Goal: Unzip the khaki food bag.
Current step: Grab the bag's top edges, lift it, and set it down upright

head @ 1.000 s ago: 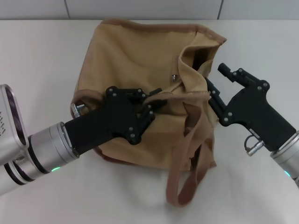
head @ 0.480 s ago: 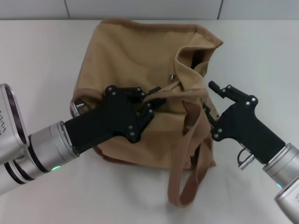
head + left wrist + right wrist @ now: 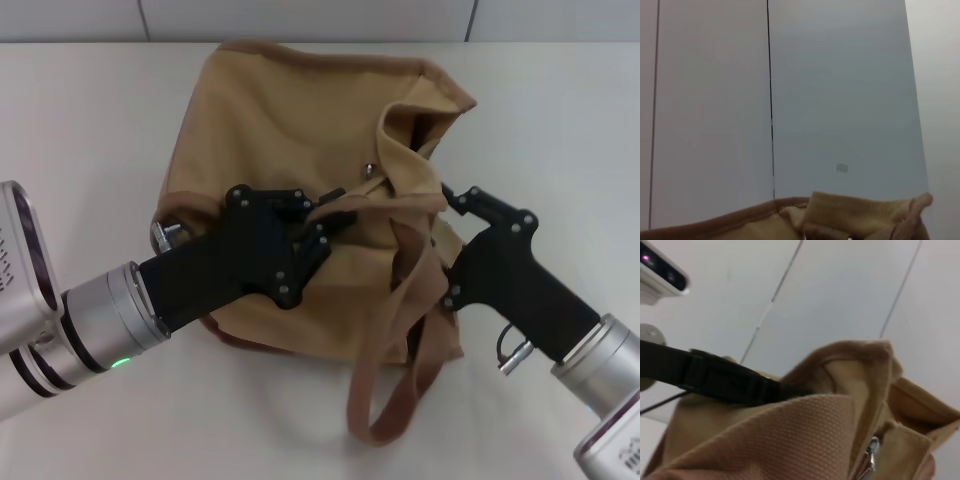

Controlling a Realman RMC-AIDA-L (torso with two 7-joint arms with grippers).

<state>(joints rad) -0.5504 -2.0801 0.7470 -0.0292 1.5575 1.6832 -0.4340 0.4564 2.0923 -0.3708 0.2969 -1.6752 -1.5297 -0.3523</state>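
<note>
The khaki food bag lies on the white table, its top open at the far right corner. A metal zipper pull shows on its face. One wide strap handle hangs forward in a loop. My left gripper lies across the bag's near side, shut on the strap handle's edge; it also shows in the right wrist view. My right gripper presses against the bag's right side, its tip hidden by the strap. The right wrist view shows the silver zipper pull close by. The left wrist view shows only the bag's top edge.
The white table spreads around the bag on all sides. A pale tiled wall runs along the back. Both black gripper bodies and silver forearms fill the near left and near right corners.
My right gripper has moved nearer to me and leftward, in against the bag's right side. The hanging strap loop has shifted a little. My left gripper has stayed in place.
</note>
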